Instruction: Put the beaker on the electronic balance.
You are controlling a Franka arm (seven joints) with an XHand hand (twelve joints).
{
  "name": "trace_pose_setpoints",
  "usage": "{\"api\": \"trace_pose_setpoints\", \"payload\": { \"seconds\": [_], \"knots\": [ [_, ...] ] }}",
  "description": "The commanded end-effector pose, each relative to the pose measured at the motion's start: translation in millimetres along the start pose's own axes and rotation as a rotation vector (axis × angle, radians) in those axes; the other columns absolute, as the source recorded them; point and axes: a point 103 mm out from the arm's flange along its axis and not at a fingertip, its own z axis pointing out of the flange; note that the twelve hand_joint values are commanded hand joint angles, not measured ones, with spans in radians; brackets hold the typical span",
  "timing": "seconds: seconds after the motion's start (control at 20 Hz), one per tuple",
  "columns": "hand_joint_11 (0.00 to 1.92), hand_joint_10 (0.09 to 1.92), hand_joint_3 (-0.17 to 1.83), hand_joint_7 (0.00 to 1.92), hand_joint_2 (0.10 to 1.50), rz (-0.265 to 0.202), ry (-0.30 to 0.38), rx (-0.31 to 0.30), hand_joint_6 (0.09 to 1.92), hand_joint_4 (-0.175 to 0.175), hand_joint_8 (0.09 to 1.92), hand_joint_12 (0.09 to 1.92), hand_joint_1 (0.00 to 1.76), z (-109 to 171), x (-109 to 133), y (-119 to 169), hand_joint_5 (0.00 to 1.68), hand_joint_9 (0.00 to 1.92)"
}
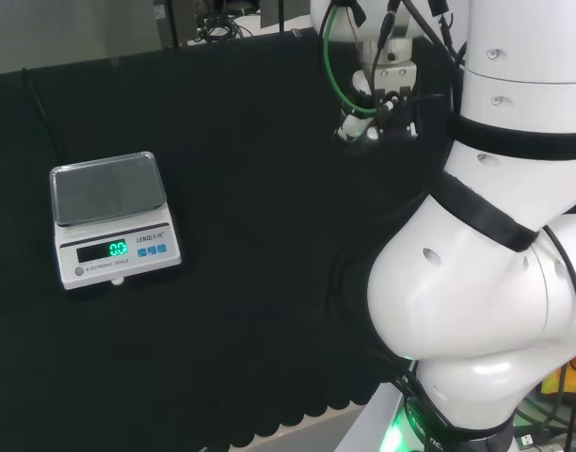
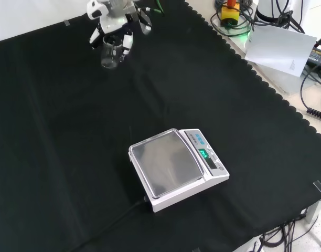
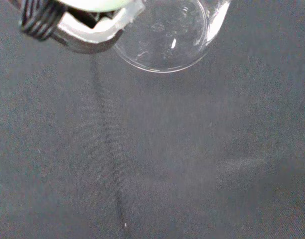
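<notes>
Centrally on the black cloth (image 2: 55, 157) in the front view sits the electronic balance (image 2: 177, 168), its steel pan bare and its green display lit. Well apart from it, at that view's top left, the hand (image 2: 114, 21) has its fingers curled round the clear beaker (image 2: 110, 52), which looks upright.

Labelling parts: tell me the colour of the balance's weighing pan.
Shiny silver-grey metal pan, clearest in the front view.
</notes>
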Motion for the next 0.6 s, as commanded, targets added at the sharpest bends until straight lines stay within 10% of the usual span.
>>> {"api": "trace_pose_setpoints", "payload": {
  "seconds": [0.05,0.6],
  "knots": [
    [1.33,1.03,0.41,0.81,1.03,-0.01,-0.016,-0.007,1.4,0.035,1.38,0.68,1.16,-16.4,5.7,-9.9,0.77,1.13],
    [1.31,1.05,0.49,0.83,0.98,-0.154,-0.051,-0.003,1.4,0.037,1.38,0.7,1.17,-47.1,78.8,-9.3,0.79,1.13]
  ]
}}
